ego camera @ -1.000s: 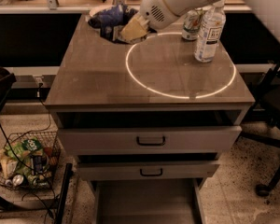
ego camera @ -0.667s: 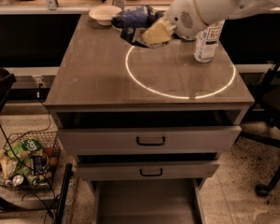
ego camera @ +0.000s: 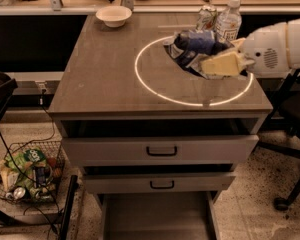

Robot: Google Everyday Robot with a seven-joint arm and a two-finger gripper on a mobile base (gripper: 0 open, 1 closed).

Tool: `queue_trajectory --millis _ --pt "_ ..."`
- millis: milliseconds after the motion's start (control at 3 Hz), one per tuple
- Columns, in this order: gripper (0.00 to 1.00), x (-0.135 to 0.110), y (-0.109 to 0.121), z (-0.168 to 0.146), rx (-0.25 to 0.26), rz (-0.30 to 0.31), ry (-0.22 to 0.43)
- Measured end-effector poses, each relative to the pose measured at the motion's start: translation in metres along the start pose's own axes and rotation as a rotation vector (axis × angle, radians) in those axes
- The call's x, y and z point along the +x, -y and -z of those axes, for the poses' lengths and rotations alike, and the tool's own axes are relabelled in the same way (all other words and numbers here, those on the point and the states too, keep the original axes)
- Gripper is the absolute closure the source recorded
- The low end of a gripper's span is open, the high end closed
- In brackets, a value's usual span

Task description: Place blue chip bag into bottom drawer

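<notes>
Hanging over the right part of the brown bench [ego camera: 105,79], the white arm's pincer [ego camera: 215,64] is clenched on the small, crumpled foil blue chip bag [ego camera: 195,45] with white and silvery markings. One pale yellow finger [ego camera: 225,63] lies across the bag's lower right side. The bag is held inside the upper right arc of a glowing white ring [ego camera: 140,76] on the bench top; whether it touches the surface cannot be told.

Just behind the bag, toward the top of the frame, a clear plastic bottle with a white cap [ego camera: 228,20] stands beside a drinks can [ego camera: 206,17]. A pale round bowl [ego camera: 113,15] sits at the bench's upper left.

Below the bench top are two grey drawer fronts with black bar handles [ego camera: 161,151]. Under them, at the bottom of the frame, the wide grey metal bottom drawer [ego camera: 157,216] stands pulled out. In the lower left, a wire basket [ego camera: 50,149] holds green snack packets [ego camera: 25,159].
</notes>
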State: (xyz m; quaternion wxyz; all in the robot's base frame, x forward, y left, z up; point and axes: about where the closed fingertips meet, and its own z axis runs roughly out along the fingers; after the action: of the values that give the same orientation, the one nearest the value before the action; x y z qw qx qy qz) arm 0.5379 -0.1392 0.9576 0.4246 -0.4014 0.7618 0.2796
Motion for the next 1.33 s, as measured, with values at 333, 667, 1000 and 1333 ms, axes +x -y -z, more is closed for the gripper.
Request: queue_trajectory --millis 333,667,1000,1333 --pt "1.00 0.046 -0.024 0.033 -0.024 -0.070 -0.009" --pt "1.00 0.113 -0.052 0.044 -0.069 -0.171 -0.002" --pt "1.00 0.193 -0.085 0.035 -0.131 -0.323 0.074" --pt "1.00 0.286 -0.128 -0.003 -0.239 -0.525 0.154"
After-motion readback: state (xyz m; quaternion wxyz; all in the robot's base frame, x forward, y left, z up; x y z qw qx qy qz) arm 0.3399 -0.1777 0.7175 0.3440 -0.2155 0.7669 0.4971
